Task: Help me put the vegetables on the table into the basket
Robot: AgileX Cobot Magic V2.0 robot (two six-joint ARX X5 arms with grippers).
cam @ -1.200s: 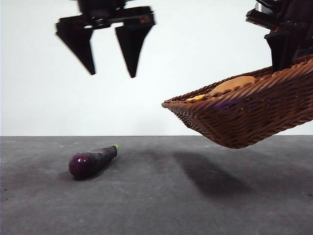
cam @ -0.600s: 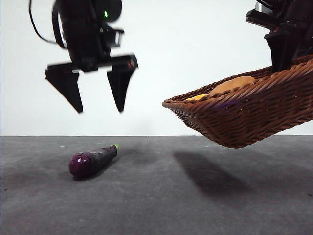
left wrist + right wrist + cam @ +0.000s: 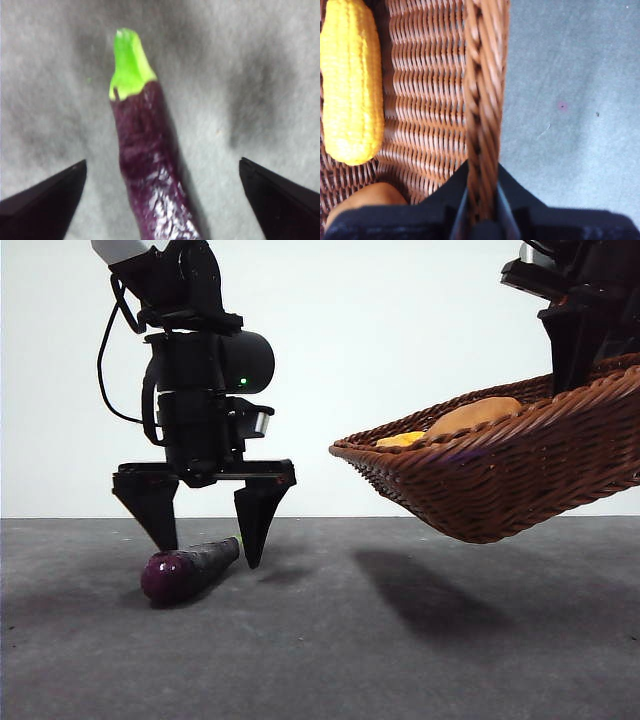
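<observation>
One eggplant [image 3: 150,165] between open left end effector [image 3: 205,540]

Eggplant [image 3: 188,569] lay flat on grey table [image 3: 400,660], glossy purple, green stem end farther back. Wicker basket [image 3: 500,480] hung tilted above table, holding corn [image 3: 351,82] and potato [image 3: 473,413].
</observation>
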